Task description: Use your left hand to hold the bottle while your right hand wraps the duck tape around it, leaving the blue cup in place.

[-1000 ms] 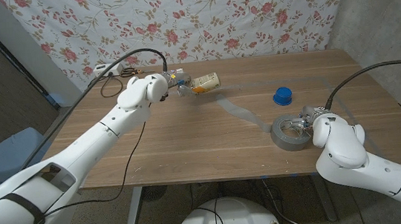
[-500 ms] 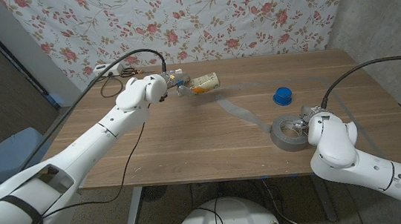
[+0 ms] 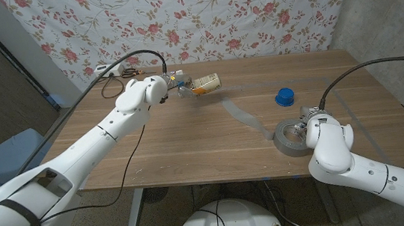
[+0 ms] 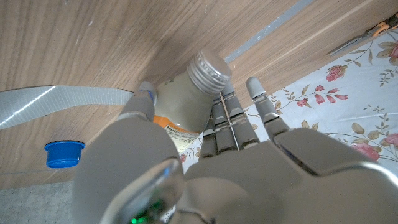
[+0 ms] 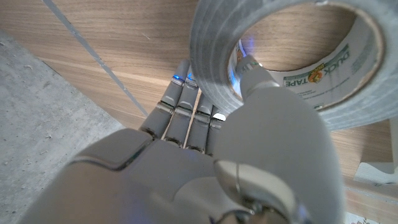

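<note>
Grey tape roll (image 3: pixel 291 134) gripped by right hand (image 3: pixel 313 125), near blue cup (image 3: pixel 284 97); bottle (image 3: pixel 205 83) held by left hand (image 3: pixel 171 84); risk: strip drags, knocks cup.

The head view looks down over the whole surface (image 3: pixel 190 144) toward its far edge. The left wrist view sits tight behind the left hand (image 4: pixel 205 155), facing the bottle (image 4: pixel 186 102) close up. The right wrist view hugs the right hand (image 5: pixel 205 143), right against the tape roll (image 5: pixel 280 56). Head and left wrist views share the blue cup (image 3: pixel 284 97).
</note>
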Controlling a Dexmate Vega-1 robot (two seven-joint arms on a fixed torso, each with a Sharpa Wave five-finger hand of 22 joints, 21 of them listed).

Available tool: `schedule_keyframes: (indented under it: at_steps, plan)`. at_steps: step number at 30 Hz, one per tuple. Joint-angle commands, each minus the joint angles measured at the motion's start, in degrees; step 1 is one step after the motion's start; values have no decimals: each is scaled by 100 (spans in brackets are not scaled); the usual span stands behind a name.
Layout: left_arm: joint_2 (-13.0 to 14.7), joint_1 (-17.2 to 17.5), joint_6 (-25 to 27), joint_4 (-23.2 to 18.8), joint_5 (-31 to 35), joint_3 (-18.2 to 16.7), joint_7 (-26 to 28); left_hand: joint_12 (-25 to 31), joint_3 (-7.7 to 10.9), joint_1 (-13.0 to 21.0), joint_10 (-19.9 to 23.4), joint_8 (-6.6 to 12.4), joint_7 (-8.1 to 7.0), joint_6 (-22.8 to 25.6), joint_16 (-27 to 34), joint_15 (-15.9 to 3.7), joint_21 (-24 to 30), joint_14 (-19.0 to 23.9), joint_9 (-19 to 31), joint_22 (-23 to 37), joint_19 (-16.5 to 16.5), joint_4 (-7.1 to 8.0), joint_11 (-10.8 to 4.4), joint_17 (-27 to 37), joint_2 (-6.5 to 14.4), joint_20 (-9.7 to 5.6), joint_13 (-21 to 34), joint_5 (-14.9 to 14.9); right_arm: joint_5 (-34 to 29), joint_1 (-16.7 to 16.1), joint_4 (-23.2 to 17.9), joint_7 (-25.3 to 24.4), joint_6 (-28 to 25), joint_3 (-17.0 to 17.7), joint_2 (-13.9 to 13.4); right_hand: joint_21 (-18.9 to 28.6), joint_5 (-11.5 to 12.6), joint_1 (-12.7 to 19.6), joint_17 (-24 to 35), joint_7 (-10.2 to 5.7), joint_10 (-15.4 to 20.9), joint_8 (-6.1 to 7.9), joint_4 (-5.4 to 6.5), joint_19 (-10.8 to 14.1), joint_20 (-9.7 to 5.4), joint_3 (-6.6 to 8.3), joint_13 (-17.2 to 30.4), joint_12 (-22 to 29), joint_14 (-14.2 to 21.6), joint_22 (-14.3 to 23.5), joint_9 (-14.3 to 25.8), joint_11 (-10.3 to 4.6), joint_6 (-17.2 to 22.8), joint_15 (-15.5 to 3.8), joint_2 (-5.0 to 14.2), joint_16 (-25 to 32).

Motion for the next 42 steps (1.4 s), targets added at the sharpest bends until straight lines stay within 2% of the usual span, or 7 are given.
schedule_keyframes:
  at_steps: [1,7,14,28,42]
  plan:
    - [48,66,29,-100,8,-27,-2,123,1580,867,36,2453,495,1141,-18,19,53,29,931,7,-50,1539,-41,23,916,18,27,24,-8,-935,173,-2213,513,642,458,126,-2,939,1957,-750,493,71,25,16,-14,-37,698,302,613,55,104,-379,827,-1395,908,446]
    - [65,112,31,-140,13,-42,31,132,1581,867,38,2460,496,1141,-26,19,89,29,934,-7,-58,1536,-46,30,915,21,22,21,-28,-1430,305,-3746,985,1067,785,216,14,964,2041,-749,512,134,48,-16,4,-42,819,403,603,81,174,-401,899,-1397,914,398]
    - [95,192,51,-196,2,-73,74,141,1581,866,28,2467,500,1129,-36,5,133,27,944,-26,-70,1535,-46,38,914,17,20,19,-122,-1649,569,-4976,1402,1343,1131,297,43,974,2093,-790,534,181,65,-41,-24,-51,919,487,611,97,235,-425,932,-1396,896,329]
    - [169,329,103,-290,-58,-148,143,161,1585,869,25,2483,502,1143,-56,11,228,38,940,-72,-108,1527,-31,55,913,17,2,17,-311,-1691,693,-5806,1903,1600,1261,439,88,976,2159,-814,529,234,94,-78,-48,-57,1074,594,676,111,297,-461,959,-1402,873,185]
    - [169,359,20,-182,-190,-178,314,181,1586,871,19,2485,501,1141,-77,13,317,36,924,-118,-134,1520,-45,72,911,21,-7,15,-401,-1660,961,-7066,2491,1853,1442,605,119,989,2206,-815,616,249,97,-43,-68,-69,1084,631,803,111,275,-474,1009,-1407,839,68]
